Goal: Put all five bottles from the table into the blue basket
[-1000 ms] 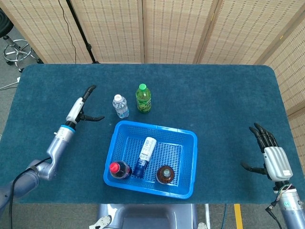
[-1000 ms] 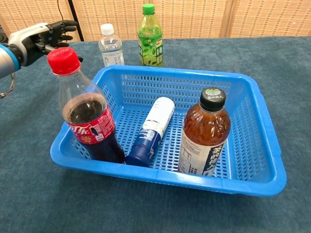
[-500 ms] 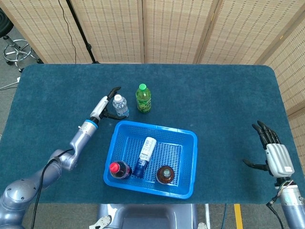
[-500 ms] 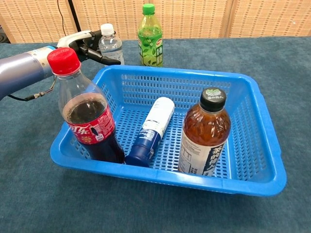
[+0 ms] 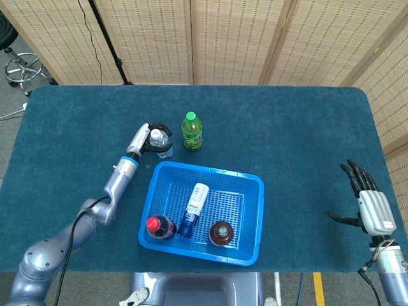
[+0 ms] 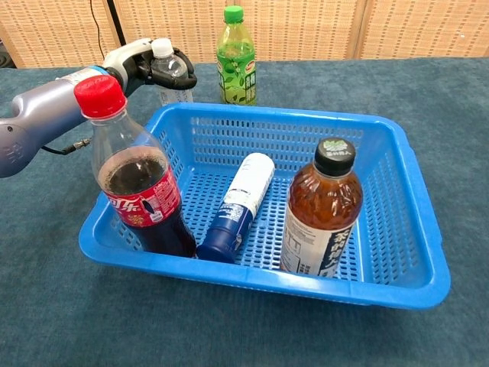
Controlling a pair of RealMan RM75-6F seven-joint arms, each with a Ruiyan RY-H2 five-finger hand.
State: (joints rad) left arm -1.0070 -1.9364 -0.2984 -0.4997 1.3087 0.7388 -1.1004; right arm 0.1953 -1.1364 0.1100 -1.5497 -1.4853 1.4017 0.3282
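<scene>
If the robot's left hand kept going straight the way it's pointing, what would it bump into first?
Nothing new: the left hand already has its fingers around the small clear water bottle. Pushing on the same way, roughly toward the green bottle, it would probably shove the water bottle into that one, though the depth is hard to judge.

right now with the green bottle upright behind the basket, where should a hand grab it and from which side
Probably around the mid body of the green bottle, below the narrower neck, since it stands upright with the label band widest. Come from its right: the left hand and the water bottle crowd its left, and the basket wall blocks the near side.
</scene>
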